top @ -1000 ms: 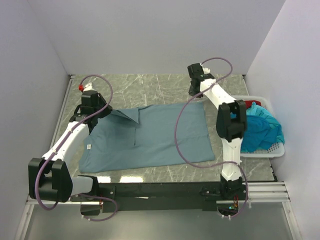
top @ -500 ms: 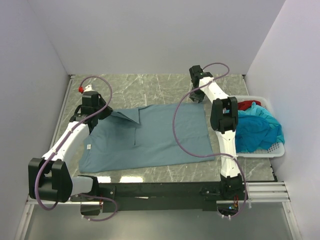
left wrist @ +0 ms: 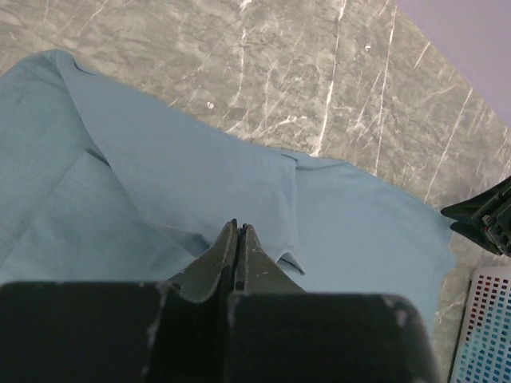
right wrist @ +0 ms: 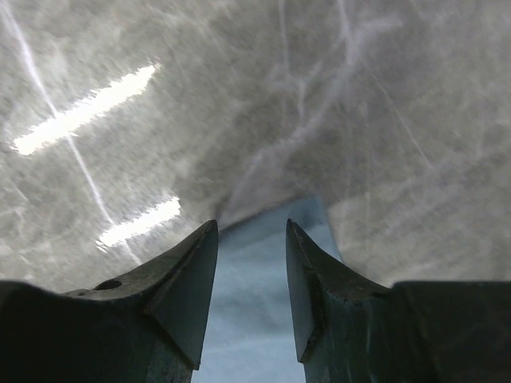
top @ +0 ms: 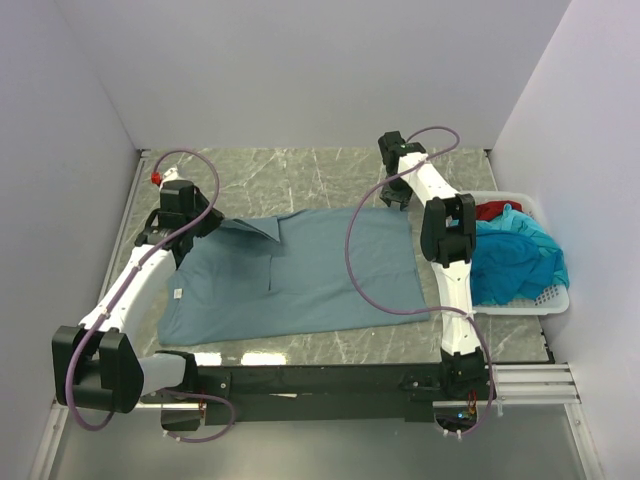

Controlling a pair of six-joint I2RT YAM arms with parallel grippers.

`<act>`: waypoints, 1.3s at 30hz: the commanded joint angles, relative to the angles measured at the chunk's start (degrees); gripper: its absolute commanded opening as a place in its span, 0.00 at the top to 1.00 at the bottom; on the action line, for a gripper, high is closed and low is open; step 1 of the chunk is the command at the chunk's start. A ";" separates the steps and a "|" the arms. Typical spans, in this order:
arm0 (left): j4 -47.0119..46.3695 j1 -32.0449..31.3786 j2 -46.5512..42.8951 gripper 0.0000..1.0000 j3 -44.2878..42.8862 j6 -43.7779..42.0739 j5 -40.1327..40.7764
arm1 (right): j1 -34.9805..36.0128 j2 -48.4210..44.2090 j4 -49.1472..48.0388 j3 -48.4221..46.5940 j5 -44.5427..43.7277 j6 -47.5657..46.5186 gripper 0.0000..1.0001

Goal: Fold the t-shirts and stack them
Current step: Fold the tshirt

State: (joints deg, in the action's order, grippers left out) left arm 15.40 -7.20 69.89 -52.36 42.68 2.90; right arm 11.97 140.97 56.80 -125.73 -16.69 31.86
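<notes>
The grey-blue shirt [top: 300, 275] lies spread flat on the table [top: 300, 180], at the middle of the work area, just beyond the arm bases. Its hem side faces right. Its right side ends short of the basket [top: 548, 300].

The basket stands at the right edge of the table, beside the right arm. It holds a crumpled turquoise shirt [top: 515, 260], which spills over the rim. A red shirt [top: 492, 210] shows behind the turquoise one, at the far end of the basket.

The left gripper [left wrist: 237, 227] is at the far left part of the grey-blue shirt, next to a turned-over flap [top: 250, 228]. Its jaws are pressed together. Whether cloth is pinched between them cannot be told.

The right gripper [right wrist: 250, 226] is over the far right corner of the grey-blue shirt. Its jaws stand partly apart and hold nothing. The corner lies below the gap between them.
</notes>
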 commanded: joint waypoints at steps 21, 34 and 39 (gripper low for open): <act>-1.25 -0.18 -3.09 1.00 -1.61 1.35 -0.35 | -0.19 2.04 1.92 -4.26 3.06 4.61 0.61; 0.33 -0.18 -3.00 1.00 -2.48 1.53 0.79 | -0.28 -0.34 1.75 0.92 6.14 7.69 0.69; -0.02 -0.18 -3.35 1.00 -2.40 1.71 0.62 | -0.36 -1.48 0.86 3.03 6.14 7.61 1.00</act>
State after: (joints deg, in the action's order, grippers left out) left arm 15.94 -7.22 68.36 -52.42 44.21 2.90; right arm 11.75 140.99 57.91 -125.05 -11.90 38.48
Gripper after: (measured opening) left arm 0.013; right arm 0.038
